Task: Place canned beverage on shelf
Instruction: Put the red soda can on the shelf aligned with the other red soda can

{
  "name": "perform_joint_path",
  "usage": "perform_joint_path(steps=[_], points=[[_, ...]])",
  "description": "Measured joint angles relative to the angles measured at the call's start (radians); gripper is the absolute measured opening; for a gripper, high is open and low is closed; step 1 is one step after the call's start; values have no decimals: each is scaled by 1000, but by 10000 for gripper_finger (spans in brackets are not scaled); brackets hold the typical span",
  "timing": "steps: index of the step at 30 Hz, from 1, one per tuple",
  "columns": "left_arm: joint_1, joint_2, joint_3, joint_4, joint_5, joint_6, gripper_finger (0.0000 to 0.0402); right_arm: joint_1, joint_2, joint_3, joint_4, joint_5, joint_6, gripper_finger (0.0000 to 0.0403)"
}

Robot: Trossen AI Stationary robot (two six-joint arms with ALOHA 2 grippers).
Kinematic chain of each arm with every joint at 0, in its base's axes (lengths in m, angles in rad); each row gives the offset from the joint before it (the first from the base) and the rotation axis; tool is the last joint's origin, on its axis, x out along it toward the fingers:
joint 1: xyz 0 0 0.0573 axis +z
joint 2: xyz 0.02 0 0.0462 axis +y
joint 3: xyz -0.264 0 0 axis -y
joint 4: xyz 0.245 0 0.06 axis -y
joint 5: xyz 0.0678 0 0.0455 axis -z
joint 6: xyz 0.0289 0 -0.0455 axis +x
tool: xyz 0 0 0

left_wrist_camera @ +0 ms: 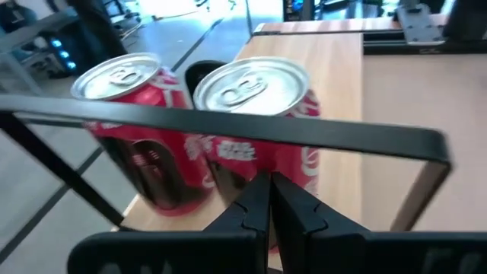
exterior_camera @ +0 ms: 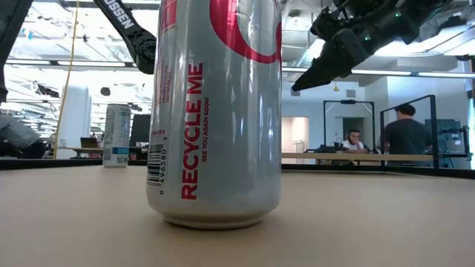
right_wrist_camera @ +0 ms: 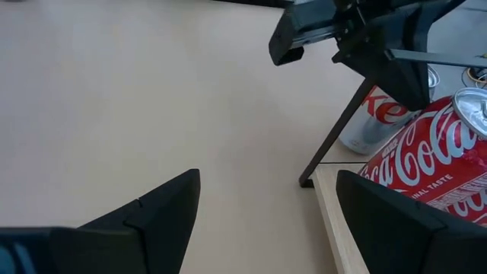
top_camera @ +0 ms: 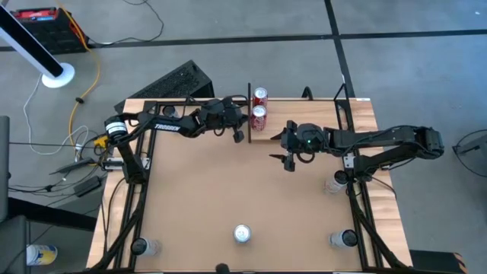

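Two red cans point(top_camera: 259, 106) upright on the shelf point(top_camera: 268, 131) at the far edge of the worktop point(top_camera: 198, 198), side by side and touching, tucked against the black upright bar point(top_camera: 249, 114) at the shelf's left end; probably packed far-left to leave the rest of the plank free for more. Third can point(top_camera: 242, 233), silver with red print, upright alone near the near edge of the worktop, well apart from both arms; looks like the next one to shelve. Left gripper point(top_camera: 234, 131) just left of the bar, fingers pressed together with nothing between them, pointed at the shelved cans from across the bar; still moving slowly, not parked. Right gripper point(top_camera: 288, 158) raised above the worktop just right of and slightly nearer than the shelf's left end, fingers spread wide, empty; in its wrist view the nearer red can sits just past the right finger point(right_wrist_camera: 396, 221), not between the two. Judged: shelf cans placed, right arm free. Silver can lies nearer and slightly left of the right gripper, across most of the worktop; a long reach toward the near edge needed before any grasp.
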Motion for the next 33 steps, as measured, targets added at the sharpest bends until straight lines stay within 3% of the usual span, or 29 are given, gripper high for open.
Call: perform_joint_path(steps=[5,14,21,33], points=[[7,0,0,2,-30,10,0,0,0,0,8,0,-2,331],[34,0,1,54,110,-38,0,-1,0,0,14,-1,-4,331],[39,0,1,54,156,-53,0,-1,0,0,16,-1,-4,331],[50,0,1,32,77,-23,0,-1,0,0,21,-1,14,331]])
